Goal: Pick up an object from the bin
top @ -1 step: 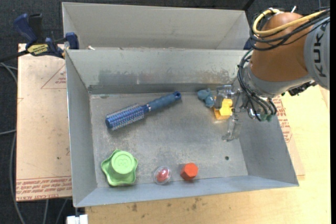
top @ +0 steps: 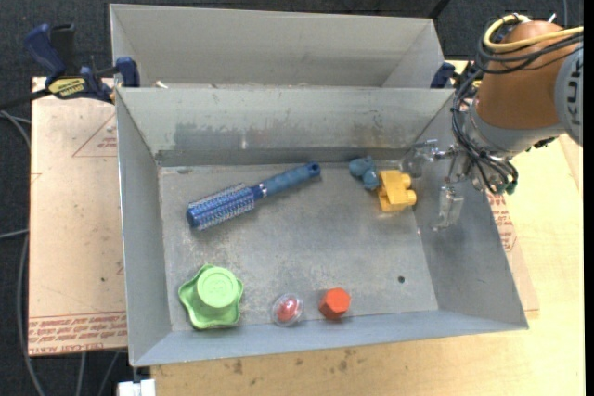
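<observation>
My gripper (top: 437, 183) hangs over the bin's right side, against the sloping right wall. Its two metal fingers stand open with nothing between them. Just left of it a yellow block (top: 397, 191) lies on the bin floor, a short gap away from the nearer finger. A small blue piece (top: 363, 170) touches the yellow block's upper left corner. Further left, a blue hairbrush (top: 251, 193) lies slantwise across the middle of the floor, bristle end to the left.
Along the front wall lie a green flower-shaped cup (top: 212, 297), a small clear pinkish ball (top: 288, 309) and a red-orange piece (top: 334, 302). The arm with its orange cover and cables comes in over the right rim.
</observation>
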Robot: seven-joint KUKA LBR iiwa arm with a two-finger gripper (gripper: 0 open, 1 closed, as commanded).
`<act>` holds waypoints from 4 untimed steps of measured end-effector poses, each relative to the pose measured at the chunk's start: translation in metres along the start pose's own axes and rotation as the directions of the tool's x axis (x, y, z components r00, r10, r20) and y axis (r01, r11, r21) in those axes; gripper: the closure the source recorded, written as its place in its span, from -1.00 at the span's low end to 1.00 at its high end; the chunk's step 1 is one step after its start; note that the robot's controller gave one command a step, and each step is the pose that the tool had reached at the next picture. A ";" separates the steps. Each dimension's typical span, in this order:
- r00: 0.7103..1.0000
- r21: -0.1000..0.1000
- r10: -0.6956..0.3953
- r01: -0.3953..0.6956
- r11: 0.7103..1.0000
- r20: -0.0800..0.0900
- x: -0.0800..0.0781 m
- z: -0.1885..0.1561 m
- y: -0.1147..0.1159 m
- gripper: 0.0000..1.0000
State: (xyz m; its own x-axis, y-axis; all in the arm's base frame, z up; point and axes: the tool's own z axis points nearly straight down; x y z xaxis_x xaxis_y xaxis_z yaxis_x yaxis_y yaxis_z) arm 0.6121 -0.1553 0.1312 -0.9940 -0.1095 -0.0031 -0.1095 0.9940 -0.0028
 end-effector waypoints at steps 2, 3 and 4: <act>0.994 -0.005 0.110 -0.110 0.994 -0.002 -0.039 0.052 0.020 -1.00; 0.994 -0.003 0.110 -0.110 0.994 0.000 -0.039 0.051 0.020 1.00; 0.856 -0.002 -0.517 0.517 0.856 0.002 0.015 -0.026 0.027 1.00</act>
State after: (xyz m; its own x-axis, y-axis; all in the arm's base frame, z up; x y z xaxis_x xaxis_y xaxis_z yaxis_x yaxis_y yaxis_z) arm 0.5946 -0.1295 0.1575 -0.7941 -0.6078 -0.0029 -0.6078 0.7941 -0.0016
